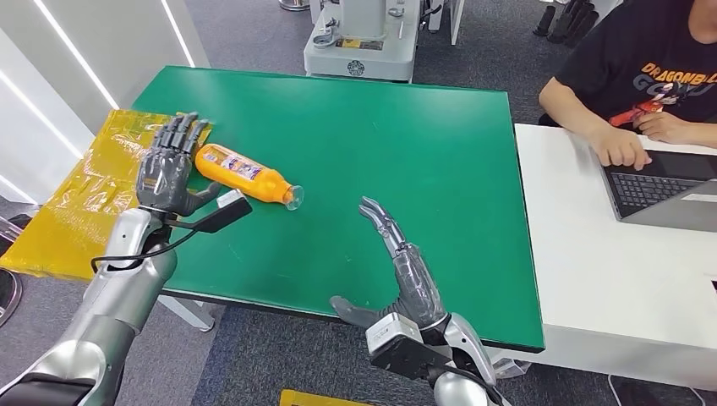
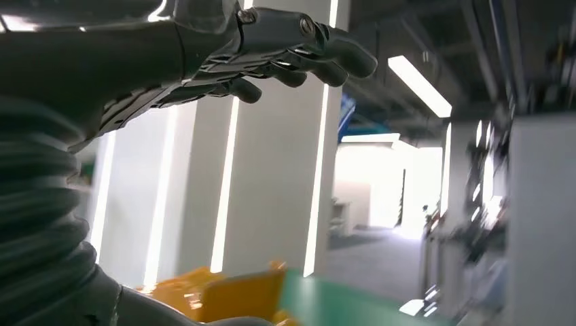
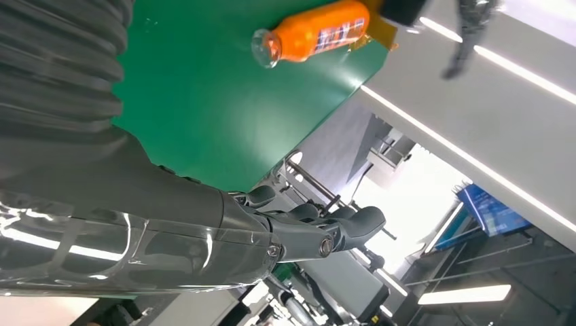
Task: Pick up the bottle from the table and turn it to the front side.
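Head view: The orange plastic bottle with a printed label [image 1: 246,173] lies on its side on the green rectangular surface [image 1: 406,161], at the left part, its clear cap end pointing right and toward the near edge. My left hand [image 1: 167,169] hovers just left of the bottle's base, fingers extended and spread, holding nothing; whether it touches the bottle I cannot tell. My right hand [image 1: 402,258] is over the near middle of the surface, well apart from the bottle, fingers extended and thumb out to the side, holding nothing. Crinkled yellow plastic sheeting [image 1: 89,190] lies on the left end of the surface. A white desk [image 1: 592,279] adjoins on the right; a person in a black shirt [image 1: 651,72] sits there with hands at a dark laptop [image 1: 668,190].

Left wrist view: My left hand [image 2: 224,51] shows fingers extended and slightly bent, nothing between them.

Right wrist view: My right hand [image 3: 272,227] shows fingers loosely extended and empty. The bottle [image 3: 312,30] lies on the green surface [image 3: 204,102], apart from the hand.
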